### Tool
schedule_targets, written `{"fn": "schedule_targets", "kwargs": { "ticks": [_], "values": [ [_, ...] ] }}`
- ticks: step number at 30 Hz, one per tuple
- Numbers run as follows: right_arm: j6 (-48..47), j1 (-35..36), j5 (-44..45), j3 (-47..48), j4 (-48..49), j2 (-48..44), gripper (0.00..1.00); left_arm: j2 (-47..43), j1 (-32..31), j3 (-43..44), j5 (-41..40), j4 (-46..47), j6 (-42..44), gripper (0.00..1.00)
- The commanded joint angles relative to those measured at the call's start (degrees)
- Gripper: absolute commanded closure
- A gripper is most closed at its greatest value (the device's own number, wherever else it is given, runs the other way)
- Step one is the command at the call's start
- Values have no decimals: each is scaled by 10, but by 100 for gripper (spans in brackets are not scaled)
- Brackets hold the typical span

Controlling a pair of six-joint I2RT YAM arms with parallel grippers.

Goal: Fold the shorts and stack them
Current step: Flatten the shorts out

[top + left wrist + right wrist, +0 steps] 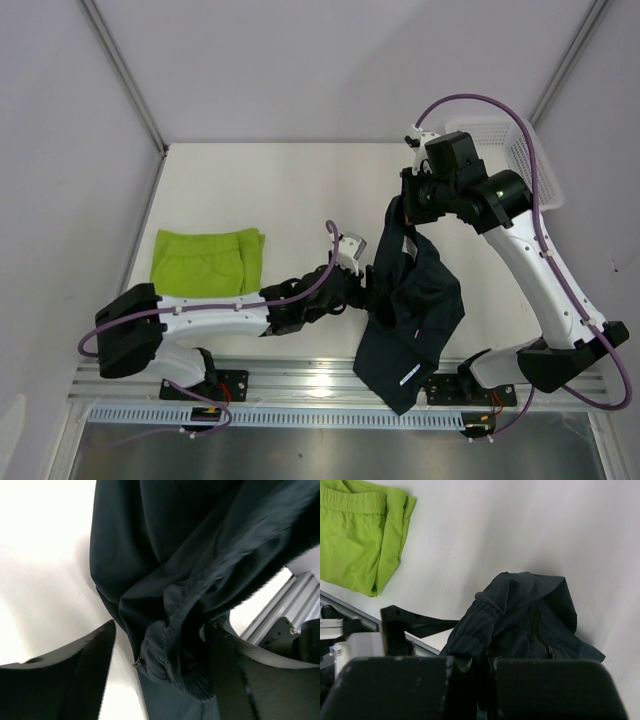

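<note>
The lime green shorts (208, 262) (360, 535) lie folded flat on the table's left side. My right gripper (408, 203) (487, 680) is shut on the waistband of the dark navy shorts (412, 300) (530, 615) and holds them up. The rest of these shorts hangs down and drapes over the table's near edge. My left gripper (362, 285) (160, 670) is at their left edge, well above the table. It is open, and a bunched fold of the dark fabric (170, 650) sits between its spread fingers (75, 680).
A white mesh basket (520, 150) stands at the back right corner, behind the right arm. The metal rail (300, 385) runs along the table's near edge. White walls close in the table on the left, back and right.
</note>
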Motion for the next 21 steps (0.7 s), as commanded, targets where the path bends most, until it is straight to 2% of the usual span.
{"fn": "schedule_targets", "kwargs": {
  "ticks": [1,2,3,7,9,10,12,13,14,17,19,21],
  "values": [
    [4,1,-12,11,23,-19,100,33,0,12,-9,36,-39,28],
    [4,1,-12,11,23,-21,100,37,0,12,-15,32,-47,37],
    [4,1,-12,10,23,-21,100,39,0,9,-18,32,-48,42],
    [2,-1,-11,8,23,-24,100,43,0,-2,-26,32,-55,47],
    [2,-2,-11,7,23,-25,100,41,0,-9,-29,34,-65,54],
    [2,-2,-10,6,23,-25,100,41,0,-12,-29,35,-67,61],
    [2,-4,-10,4,23,-26,100,40,0,-13,-33,28,-70,70],
    [2,-4,-10,2,22,-27,100,39,0,-13,-32,26,-67,88],
    [1,-5,-6,-1,23,-29,100,33,0,-12,-33,19,-67,99],
    [-2,-7,6,-17,24,-38,100,6,11,4,-72,-54,-65,100],
    [-6,-7,16,-36,27,-48,100,-50,31,28,-98,-144,-55,100],
    [-7,-7,36,-52,32,-55,100,-123,79,43,-108,-225,-45,100]
  ]
}}
